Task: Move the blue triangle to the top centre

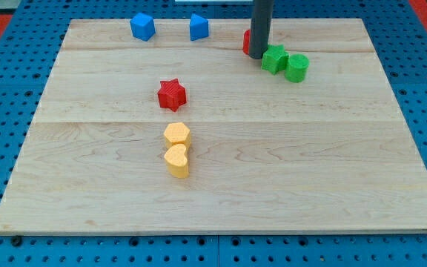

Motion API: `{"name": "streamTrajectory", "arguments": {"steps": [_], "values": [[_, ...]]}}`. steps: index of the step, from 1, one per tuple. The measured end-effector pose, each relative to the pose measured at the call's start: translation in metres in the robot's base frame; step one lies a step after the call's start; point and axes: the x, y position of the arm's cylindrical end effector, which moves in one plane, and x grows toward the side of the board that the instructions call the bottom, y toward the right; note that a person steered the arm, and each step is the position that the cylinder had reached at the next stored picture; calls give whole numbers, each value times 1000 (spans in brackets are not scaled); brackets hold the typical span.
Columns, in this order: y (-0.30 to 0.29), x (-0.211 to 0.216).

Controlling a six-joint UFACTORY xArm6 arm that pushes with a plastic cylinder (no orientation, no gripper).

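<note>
- My tip [257,55] rests on the board [332,185] near the top edge, right of centre. It is a bare rod end with no jaws, so nothing opens or shuts and it holds nothing; it can only push.
- Just behind it, to its left, a red block [246,41] shows only as a sliver; the rod hides most of it, so its shape cannot be told, nor whether the two touch.
- Just to its right sits a green star [274,58], close to touching the rod, with a green cylinder [297,67] beside that.
- Two blue blocks lie to its left along the top edge. The nearer one [199,27] sits close to top centre; the farther one [142,27] is well apart from it, toward the left corner. The nearer one is the triangle; the farther one is faceted, its exact shape hard to tell.
- The triangle needs a push rightward along the top edge, so my tip would want to come round to its left side.
- A red star [172,95] lies below and left of my tip, mid-board; a yellow hexagon [176,135] and a yellow heart [176,160] lie lower still, touching each other. None blocks the top edge.
</note>
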Motion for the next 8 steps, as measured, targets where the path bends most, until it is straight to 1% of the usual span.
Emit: {"name": "streamTrajectory", "arguments": {"steps": [1, 2, 3, 4, 5, 6, 7, 8], "values": [[-8, -5], [-43, -8], [-14, -27], [29, -48], [-3, -38], [-34, -45], [-22, -74], [29, -78]]}}
